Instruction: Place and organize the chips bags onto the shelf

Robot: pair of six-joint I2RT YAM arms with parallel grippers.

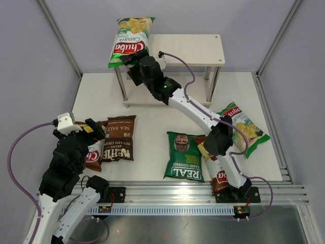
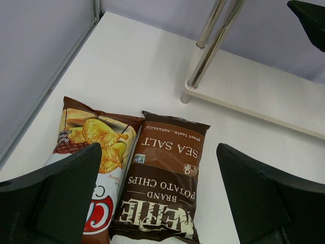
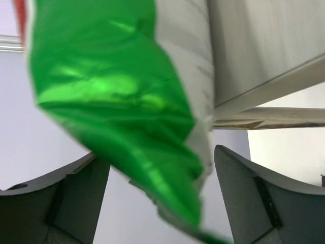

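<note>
A light-green Chuba bag (image 1: 129, 40) lies at the left end of the shelf (image 1: 188, 48) top board. My right gripper (image 1: 133, 60) is at its lower edge. In the right wrist view the jaws stand wide apart (image 3: 155, 198) and the blurred green bag (image 3: 122, 112) lies between them without touching either finger. My left gripper (image 1: 89, 129) is open and empty above the Kettle bag (image 2: 167, 178) and a brown Chuba bag (image 2: 94, 147). On the table lie the REAL bag (image 1: 185, 156), a second brown Chuba (image 1: 218, 170) partly under the right arm, and a second light-green Chuba (image 1: 244, 127).
The shelf's metal legs (image 2: 205, 51) and lower board (image 2: 254, 96) stand just beyond the Kettle bag. Grey walls enclose the table on the left, back and right. A metal rail (image 1: 177, 190) runs along the near edge.
</note>
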